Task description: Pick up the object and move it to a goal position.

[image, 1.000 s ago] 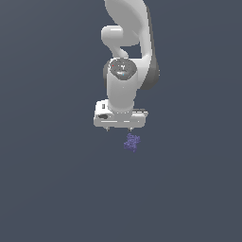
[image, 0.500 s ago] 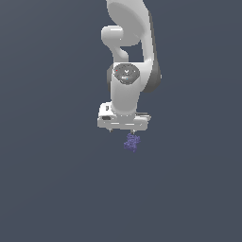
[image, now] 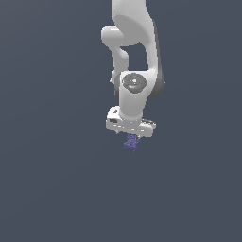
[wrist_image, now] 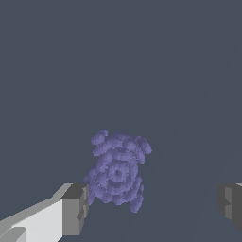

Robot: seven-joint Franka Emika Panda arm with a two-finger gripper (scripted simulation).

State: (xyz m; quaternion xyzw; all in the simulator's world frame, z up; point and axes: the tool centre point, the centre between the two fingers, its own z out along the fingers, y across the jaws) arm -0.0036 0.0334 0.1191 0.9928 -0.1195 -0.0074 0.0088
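In the wrist view the tool (wrist_image: 151, 208) hangs with its two grey pads wide apart, holding nothing. One pad (wrist_image: 75, 208) sits just beside the grape cluster (wrist_image: 117, 172), at about its 8 o'clock; the other stands well off at its 4 o'clock. The purple-blue cluster lies on the dark surface (wrist_image: 179, 71), off-centre in the gap. By my judgement the approach is nearly done; grasping, lifting and carrying to the goal remain. No containers show, nor any goal marker.

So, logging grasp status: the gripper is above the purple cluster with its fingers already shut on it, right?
Not shut. In the wrist view the gripper is open, its fingers spread wide with the purple cluster between them, ungrasped. It is above the cluster.
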